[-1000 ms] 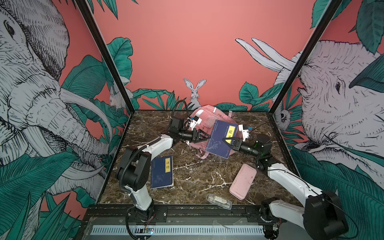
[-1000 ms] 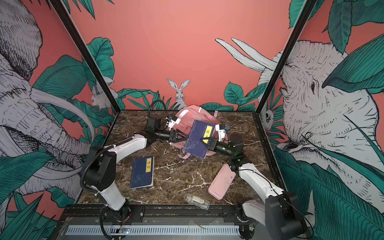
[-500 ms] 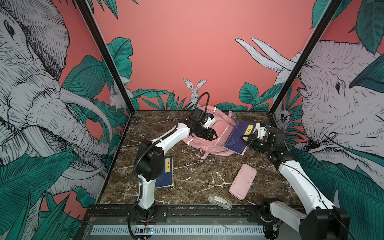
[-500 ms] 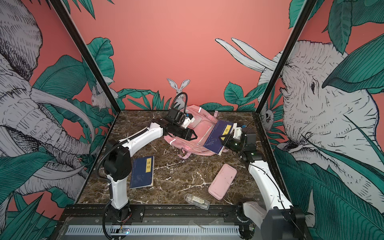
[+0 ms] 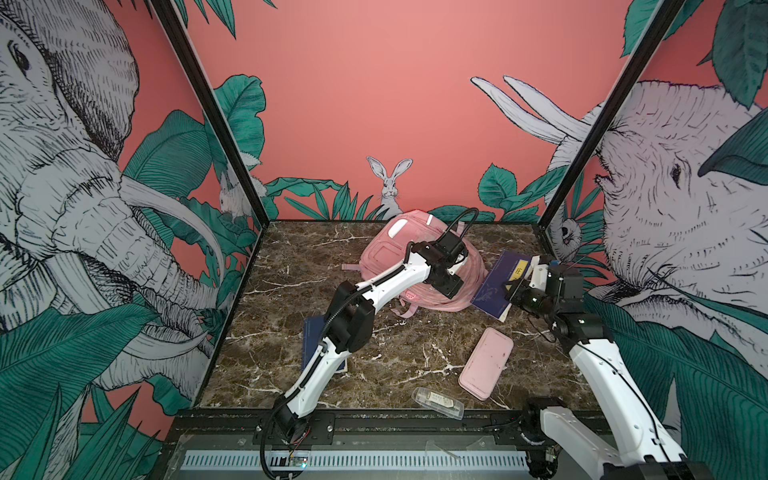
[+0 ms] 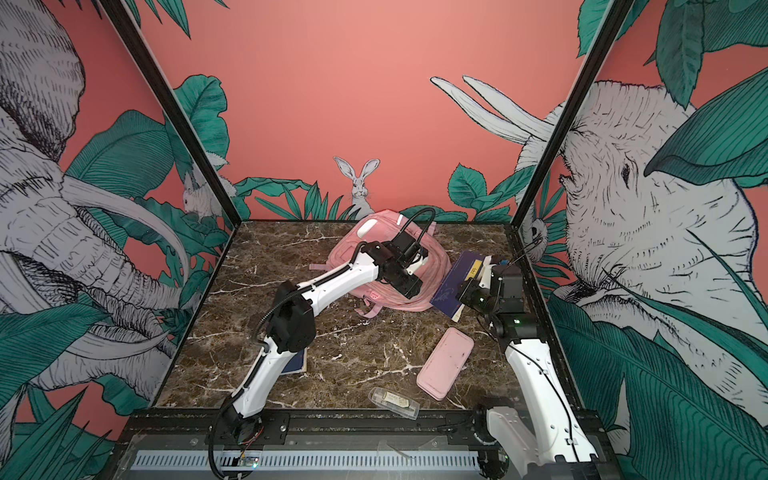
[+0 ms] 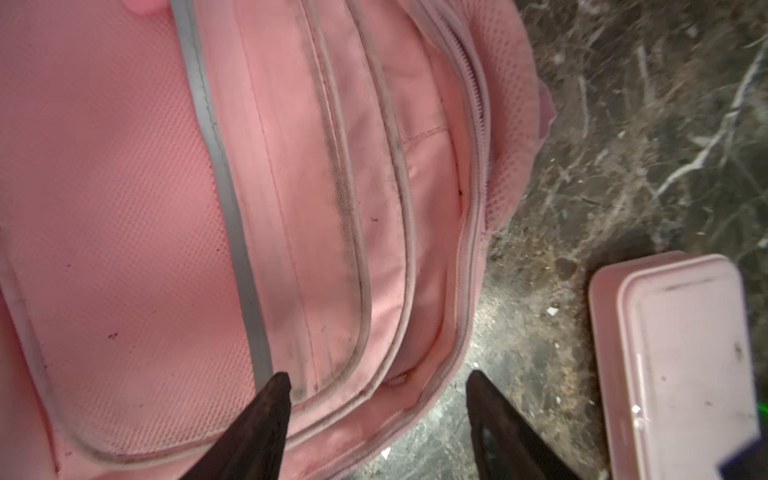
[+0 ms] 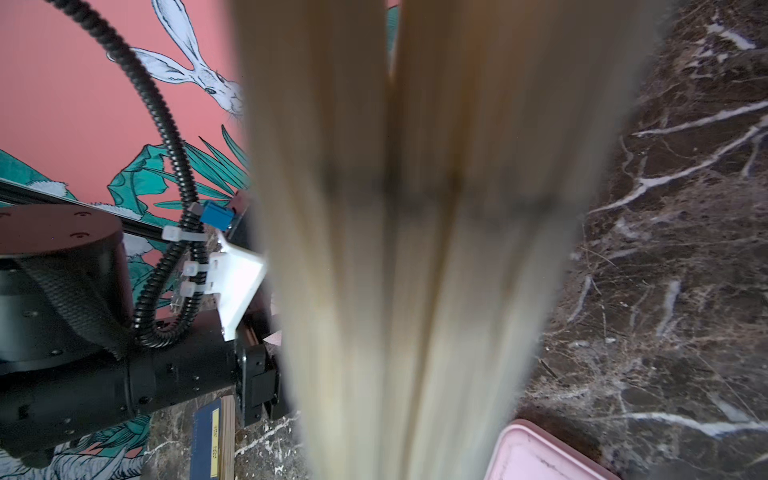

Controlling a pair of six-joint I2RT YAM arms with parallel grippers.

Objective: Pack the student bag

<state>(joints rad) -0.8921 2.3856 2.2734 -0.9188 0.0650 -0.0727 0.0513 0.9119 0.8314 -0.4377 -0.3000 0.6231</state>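
The pink student bag (image 5: 399, 257) (image 6: 365, 253) lies flat at the back middle of the marble table. In the left wrist view its unzipped edge (image 7: 469, 232) gapes a little. My left gripper (image 5: 452, 286) (image 6: 409, 286) (image 7: 378, 399) hangs open over the bag's right edge, one finger (image 7: 270, 415) over the fabric and nothing held. To the right of the bag, my right gripper (image 5: 513, 293) (image 6: 464, 291) is shut on a blue book with a yellow label (image 5: 496, 278) (image 6: 453, 278). The book's blurred page edges (image 8: 415, 249) hide the right fingers.
A second blue book (image 5: 311, 332) (image 6: 297, 362) (image 8: 205, 436) lies at the front left, partly under my left arm. A flat pink pencil case (image 5: 486, 361) (image 6: 444, 361) (image 7: 673, 365) and a clear plastic box (image 5: 436, 401) (image 6: 392, 401) lie at the front right.
My left gripper has crossed from the bag's left side to its right edge and opened a little wider. My right gripper has drawn the blue book off the bag to the right.
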